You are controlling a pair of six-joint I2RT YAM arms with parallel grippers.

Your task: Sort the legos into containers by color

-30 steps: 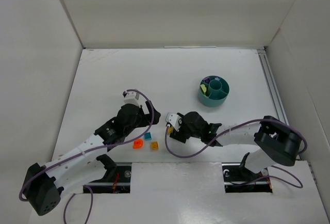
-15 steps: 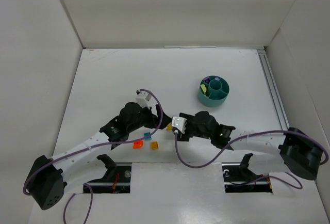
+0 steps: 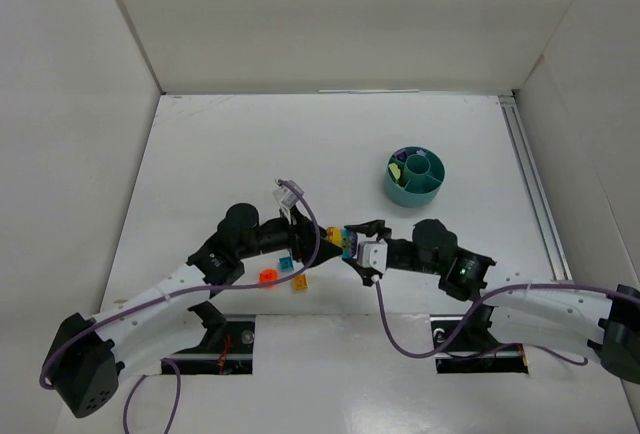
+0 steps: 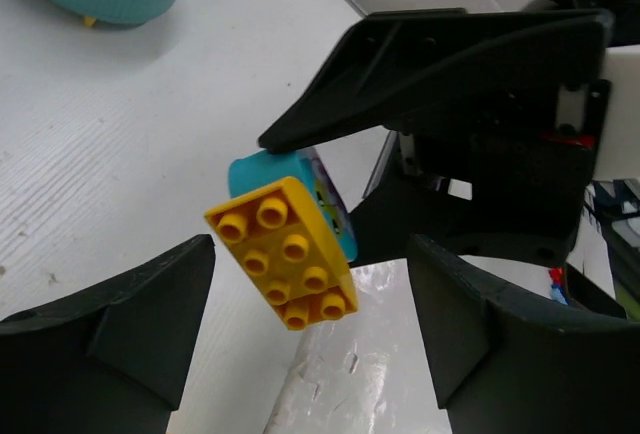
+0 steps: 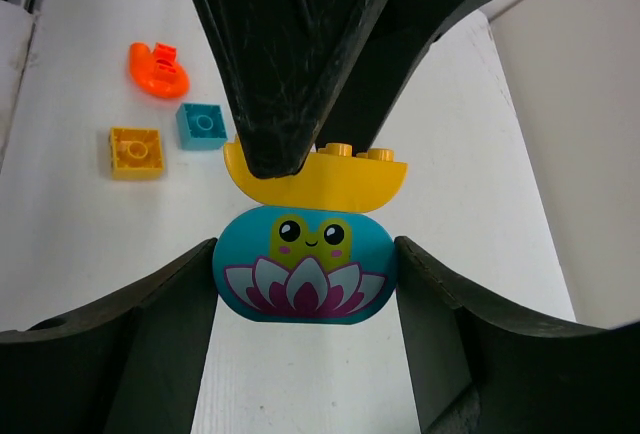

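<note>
Clamping blue brick (image 5: 300,289): right hand (image 5: 305,252) | left hand (image 4: 310,249) apart, perhaps touching yellow brick (image 4: 285,264) | cup (image 3: 412,196) beyond

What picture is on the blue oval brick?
The blue oval brick shows a green frog face above a purple-and-white flower; clearest in the right wrist view.

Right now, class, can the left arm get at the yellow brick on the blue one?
Probably yes: the left gripper stands open around the yellow brick, and the right gripper grips only the blue brick.
</note>
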